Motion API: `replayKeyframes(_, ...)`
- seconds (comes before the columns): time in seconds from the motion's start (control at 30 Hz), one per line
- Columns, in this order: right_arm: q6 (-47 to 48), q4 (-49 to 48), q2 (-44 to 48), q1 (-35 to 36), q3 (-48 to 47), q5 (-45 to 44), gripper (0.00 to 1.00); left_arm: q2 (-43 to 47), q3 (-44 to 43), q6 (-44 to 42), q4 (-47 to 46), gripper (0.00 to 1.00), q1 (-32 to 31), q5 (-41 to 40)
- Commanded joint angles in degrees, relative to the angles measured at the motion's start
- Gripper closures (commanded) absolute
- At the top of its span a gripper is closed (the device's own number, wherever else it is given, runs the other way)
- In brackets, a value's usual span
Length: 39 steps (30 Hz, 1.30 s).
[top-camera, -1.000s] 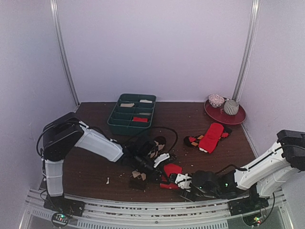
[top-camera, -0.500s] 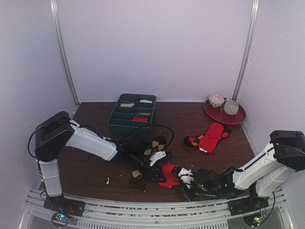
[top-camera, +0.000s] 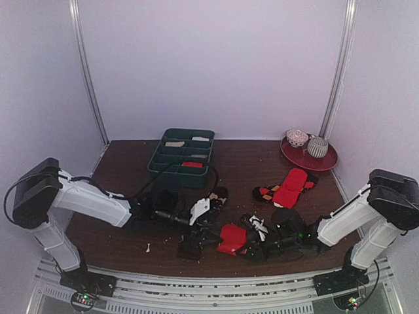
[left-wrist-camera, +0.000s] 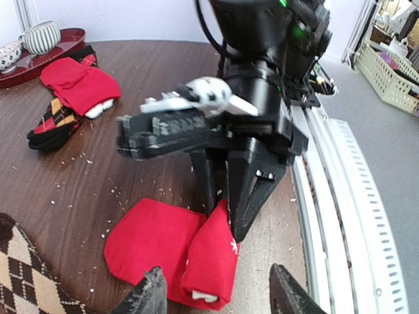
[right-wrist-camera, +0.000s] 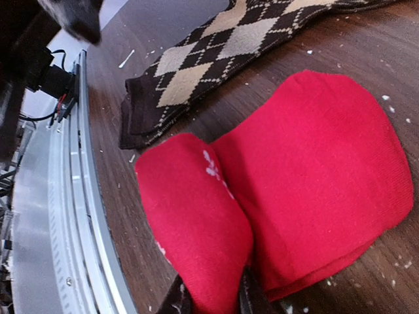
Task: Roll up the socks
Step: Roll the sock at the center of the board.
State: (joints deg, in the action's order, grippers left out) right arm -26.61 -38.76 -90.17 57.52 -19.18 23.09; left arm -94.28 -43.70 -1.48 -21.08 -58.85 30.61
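Note:
The bright red sock (top-camera: 232,239) lies near the table's front edge, one end rolled into a fat tube (left-wrist-camera: 209,258) and the rest flat (right-wrist-camera: 327,170). My right gripper (right-wrist-camera: 213,304) is shut on that rolled end, its black fingers (left-wrist-camera: 229,196) pinching it from the right. My left gripper (left-wrist-camera: 219,297) hangs open a little way back from the roll, fingertips either side and touching nothing. The brown argyle sock (top-camera: 213,198) lies stretched out just left of the red one (right-wrist-camera: 216,46), partly under the left arm.
A green divided tray (top-camera: 180,157) stands at the back centre. A red plate (top-camera: 308,157) with a patterned bowl and a striped cup is at the back right. Another red sock on a dark red-marked one (top-camera: 288,186) lies right of centre. The metal rail (left-wrist-camera: 340,196) runs close by the roll.
My left gripper has opened, let go and drawn back leftward. My right gripper has closed on the red roll and pushed in towards the left.

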Motion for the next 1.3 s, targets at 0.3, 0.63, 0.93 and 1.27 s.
replayKeyframes(0.3, -1.6, 13.3, -12.0, -5.1, -3.2, 14.4, 0.83, -13.0, -3.0, -5.1, -1.9, 0.46, -0.8, -1.4)
replayKeyframes(0.63, -0.1, 13.5, -10.3, -5.5, -3.5, 12.7, 0.81, -16.0, -4.6, -2.2, 0.4, 1.0, -0.7, -1.6)
replayKeyframes(0.93, 8.2, 31.9, 11.4, -5.2, -8.0, -0.8, 0.47, -19.2, -4.5, 4.6, 2.2, 1.0, -0.6, 0.1)
replayKeyframes(1.27, 10.1, 38.5, 31.7, -1.6, -8.4, -16.6, 0.0, -22.5, -8.1, 8.5, 5.7, 1.0, 0.4, 4.3)
